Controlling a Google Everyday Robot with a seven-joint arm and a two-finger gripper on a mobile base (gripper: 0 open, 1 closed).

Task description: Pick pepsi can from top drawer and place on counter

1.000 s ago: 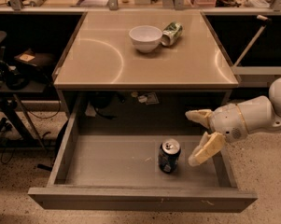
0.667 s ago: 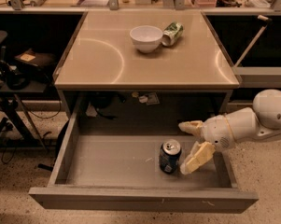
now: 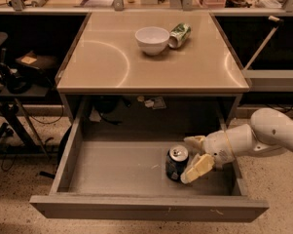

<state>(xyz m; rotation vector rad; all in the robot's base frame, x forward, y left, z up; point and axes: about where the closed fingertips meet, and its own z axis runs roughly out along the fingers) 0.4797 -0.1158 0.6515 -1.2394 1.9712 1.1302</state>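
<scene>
The pepsi can (image 3: 175, 162), dark blue with a silver top, stands upright on the floor of the open top drawer (image 3: 121, 167), right of the middle. My gripper (image 3: 194, 155) reaches in from the right on a white arm. Its fingers are open, one finger (image 3: 197, 167) at the can's front right and the other (image 3: 194, 141) behind the can's right side. The can sits at the mouth of the gap between them. The tan counter (image 3: 107, 62) lies above the drawer.
A white bowl (image 3: 152, 39) and a green can (image 3: 179, 35) lying on its side sit at the back of the counter. The drawer's front panel (image 3: 146, 208) is near me. Dark shelving and a stand are at the left.
My gripper has moved down and a little left inside the drawer, from higher up and right of the pepsi can to right beside it. The can has not moved.
</scene>
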